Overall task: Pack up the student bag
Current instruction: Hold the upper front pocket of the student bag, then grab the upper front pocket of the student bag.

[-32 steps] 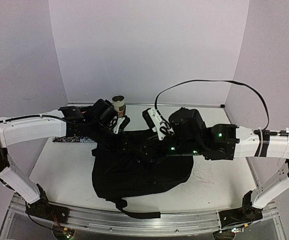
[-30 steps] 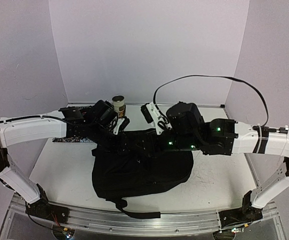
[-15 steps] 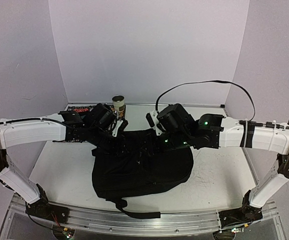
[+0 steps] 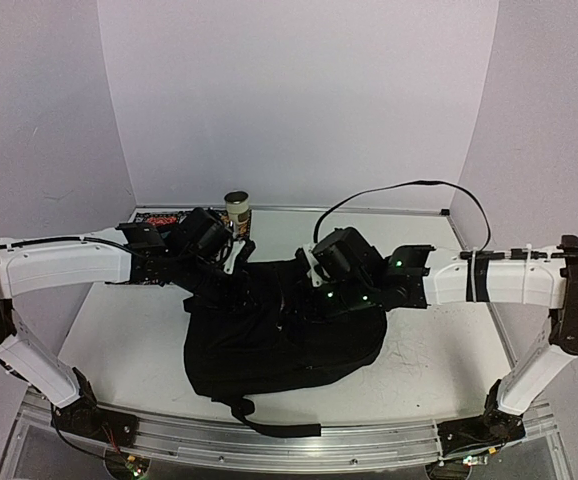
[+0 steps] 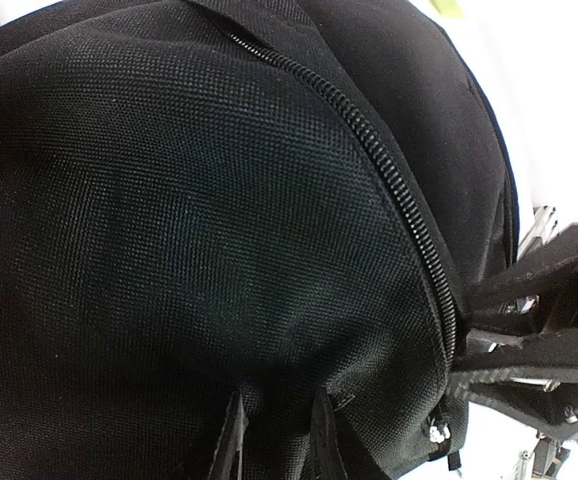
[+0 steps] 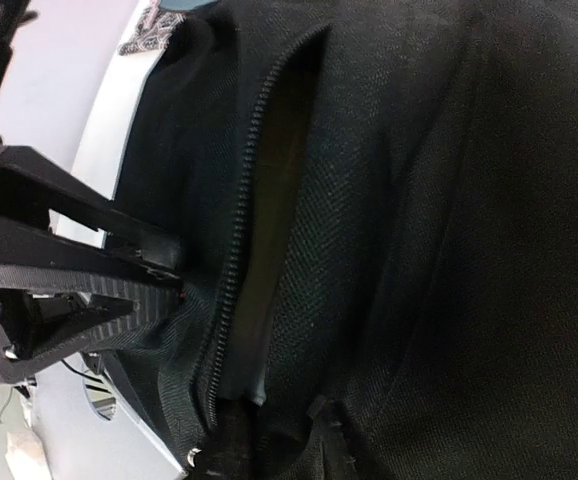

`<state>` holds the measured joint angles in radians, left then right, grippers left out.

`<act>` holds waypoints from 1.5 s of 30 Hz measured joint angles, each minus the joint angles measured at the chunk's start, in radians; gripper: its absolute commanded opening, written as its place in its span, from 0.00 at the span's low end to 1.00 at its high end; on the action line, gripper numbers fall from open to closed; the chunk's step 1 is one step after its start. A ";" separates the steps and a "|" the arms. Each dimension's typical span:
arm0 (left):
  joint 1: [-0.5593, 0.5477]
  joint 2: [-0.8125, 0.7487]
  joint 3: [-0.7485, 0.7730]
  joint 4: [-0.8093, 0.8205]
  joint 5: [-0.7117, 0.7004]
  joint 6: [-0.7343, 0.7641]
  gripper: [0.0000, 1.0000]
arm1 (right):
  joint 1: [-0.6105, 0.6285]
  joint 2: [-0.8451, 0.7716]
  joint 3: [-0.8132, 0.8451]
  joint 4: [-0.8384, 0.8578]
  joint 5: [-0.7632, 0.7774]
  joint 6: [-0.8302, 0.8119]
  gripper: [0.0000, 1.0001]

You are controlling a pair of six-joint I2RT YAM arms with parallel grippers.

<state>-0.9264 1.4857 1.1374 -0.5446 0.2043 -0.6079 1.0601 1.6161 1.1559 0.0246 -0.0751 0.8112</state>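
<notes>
While left jaws and right jaws pinch its fabric, student bag (image 4: 269,350) beneath

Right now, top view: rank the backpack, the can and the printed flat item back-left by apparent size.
1. backpack, by far the largest.
2 and 3. can and printed flat item: unsure, since the left arm covers most of the item.

The student bag (image 5: 169,220) is matt black cloth, coarsely woven; its zipper (image 5: 369,150) dull, ribbed; table (image 4: 119,330) smooth white.
</notes>
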 measured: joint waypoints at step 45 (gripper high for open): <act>-0.014 -0.009 0.007 0.074 0.067 -0.047 0.26 | -0.074 -0.153 -0.416 0.712 -0.168 0.070 0.00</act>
<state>-0.9402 1.4771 1.1448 -0.4705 0.2709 -0.6546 0.9859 1.4628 0.7403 0.7364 -0.2436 0.8808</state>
